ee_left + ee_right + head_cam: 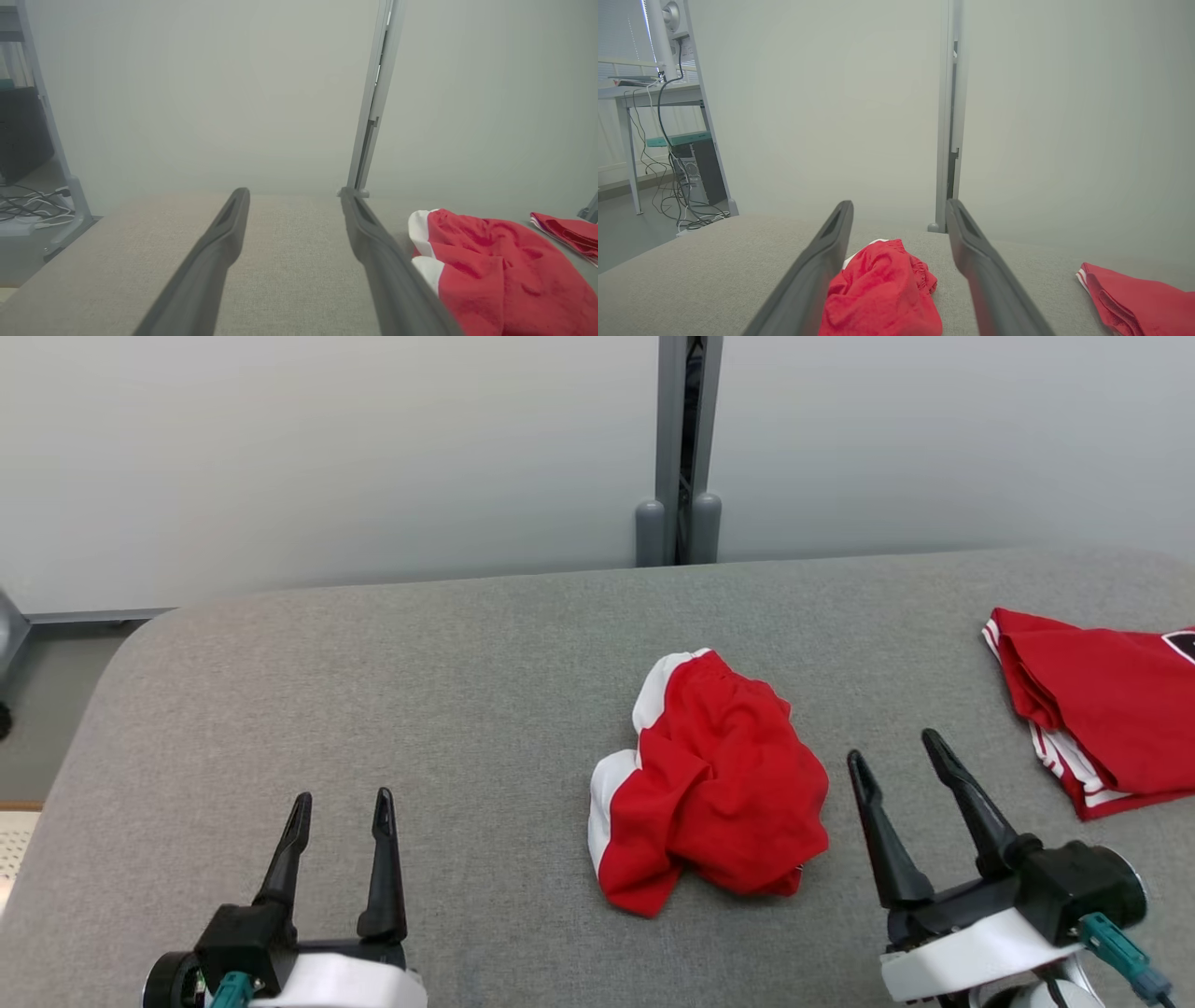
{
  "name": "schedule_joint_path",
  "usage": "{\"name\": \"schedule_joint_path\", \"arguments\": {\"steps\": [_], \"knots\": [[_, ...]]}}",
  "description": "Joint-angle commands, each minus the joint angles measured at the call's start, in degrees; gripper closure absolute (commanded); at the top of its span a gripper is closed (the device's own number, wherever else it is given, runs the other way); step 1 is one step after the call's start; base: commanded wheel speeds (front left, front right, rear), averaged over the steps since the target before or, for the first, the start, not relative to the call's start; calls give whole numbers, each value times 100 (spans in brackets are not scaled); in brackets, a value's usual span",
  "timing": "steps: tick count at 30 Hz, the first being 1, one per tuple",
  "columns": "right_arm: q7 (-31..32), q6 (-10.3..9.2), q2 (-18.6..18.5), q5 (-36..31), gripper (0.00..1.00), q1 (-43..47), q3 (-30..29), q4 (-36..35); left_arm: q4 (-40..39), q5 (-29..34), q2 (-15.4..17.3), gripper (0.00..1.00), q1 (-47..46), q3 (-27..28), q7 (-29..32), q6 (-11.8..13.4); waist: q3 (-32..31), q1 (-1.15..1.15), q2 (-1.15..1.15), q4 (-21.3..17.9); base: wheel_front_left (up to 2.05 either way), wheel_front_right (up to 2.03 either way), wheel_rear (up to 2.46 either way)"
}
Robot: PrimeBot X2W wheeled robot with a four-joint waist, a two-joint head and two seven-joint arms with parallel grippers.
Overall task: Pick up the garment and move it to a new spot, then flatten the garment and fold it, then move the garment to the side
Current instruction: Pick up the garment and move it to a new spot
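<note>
Two grippers, two red garments, one grey padded table (373, 663).
Near the front edge, the left gripper (342, 796) has its jaws spread. The crumpled red-and-white shorts (719, 784) lie mid-table, their shape lost in folds. Just beside them, the right gripper (893, 747) has its jaws spread. A folded red garment (1092, 709) at the right edge is cut off.

Second red garment (1106, 709) and wrist of right claw (892, 747), partly beyond head view's edges.
</note>
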Motion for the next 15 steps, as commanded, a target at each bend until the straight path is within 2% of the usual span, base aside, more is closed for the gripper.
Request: {"name": "schedule_joint_path", "arguments": {"steps": [1, 4, 8, 15], "knots": [[-1, -2, -20, 12, 0, 129, -83, -37, 19, 134, 57, 0, 106, 48, -43, 2, -59, 0, 0, 71, 0, 0, 0], [-1, -2, -11, -11, 0, 267, -230, -81, -48, 350, 23, 0, 180, 144, -47, -8, -112, 0, 0, 138, 0, 0, 0], [-2, -2, 12, -22, 0, 493, -393, -107, -152, 597, -97, 0, 392, 376, -49, -141, -189, 0, 0, 201, 0, 0, 0], [-2, -2, 74, 28, 0, 793, -413, -84, -95, 1234, -263, 0, 634, 650, -51, -301, -264, 0, 0, 212, 0, 0, 0]]}}
